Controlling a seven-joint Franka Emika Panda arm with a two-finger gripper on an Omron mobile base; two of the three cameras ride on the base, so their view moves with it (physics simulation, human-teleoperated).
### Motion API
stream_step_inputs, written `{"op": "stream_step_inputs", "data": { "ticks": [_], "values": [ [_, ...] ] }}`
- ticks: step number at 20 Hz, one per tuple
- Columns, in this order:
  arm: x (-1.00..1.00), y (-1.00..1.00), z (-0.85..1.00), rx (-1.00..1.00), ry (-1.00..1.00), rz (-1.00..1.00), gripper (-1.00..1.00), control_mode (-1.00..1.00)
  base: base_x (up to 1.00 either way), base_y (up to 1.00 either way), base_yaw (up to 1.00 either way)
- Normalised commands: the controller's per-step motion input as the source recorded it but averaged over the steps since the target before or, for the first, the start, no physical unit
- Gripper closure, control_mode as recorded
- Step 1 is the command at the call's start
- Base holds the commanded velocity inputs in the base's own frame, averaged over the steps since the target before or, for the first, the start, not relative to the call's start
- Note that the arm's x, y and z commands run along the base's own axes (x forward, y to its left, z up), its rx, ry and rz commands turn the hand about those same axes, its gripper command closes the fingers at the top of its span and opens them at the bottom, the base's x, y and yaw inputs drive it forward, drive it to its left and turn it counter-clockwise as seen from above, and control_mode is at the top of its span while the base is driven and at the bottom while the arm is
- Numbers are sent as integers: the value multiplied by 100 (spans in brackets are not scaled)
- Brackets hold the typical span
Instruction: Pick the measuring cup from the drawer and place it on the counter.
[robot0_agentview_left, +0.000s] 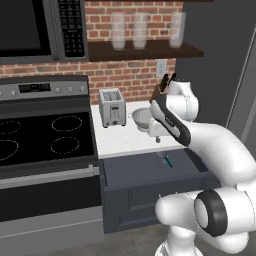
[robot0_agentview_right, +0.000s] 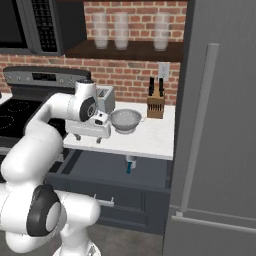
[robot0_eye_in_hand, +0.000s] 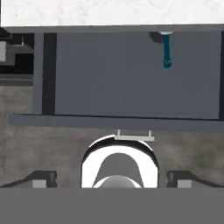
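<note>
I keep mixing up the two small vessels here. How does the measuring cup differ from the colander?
The measuring cup is tiny and whitish with a thin straight teal-blue handle; the colander is a much larger steel bowl. The measuring cup lies in the open drawer, at its back, partly under the counter edge; the colander stands on the counter beside the toaster. Neither is held by the gripper.

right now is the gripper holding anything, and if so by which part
Nothing is held. The gripper hangs open above the open drawer, and the measuring cup lies at the drawer's back, well apart from the fingers.
</note>
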Motion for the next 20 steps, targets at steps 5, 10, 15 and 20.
{"op": "stream_step_inputs", "data": {
  "ticks": [5, 10, 15, 20],
  "values": [
    [42, 0, -87, 0, 27, 0, -100, -100, 0, 0, 0],
    [38, 0, -51, 0, 1, 0, -100, -100, 0, 0, 0],
    [47, 0, -66, 0, 0, 0, -100, -100, 0, 0, 0],
    [37, -5, -79, 0, -1, 0, -100, -100, 0, 0, 0]
  ]
}}
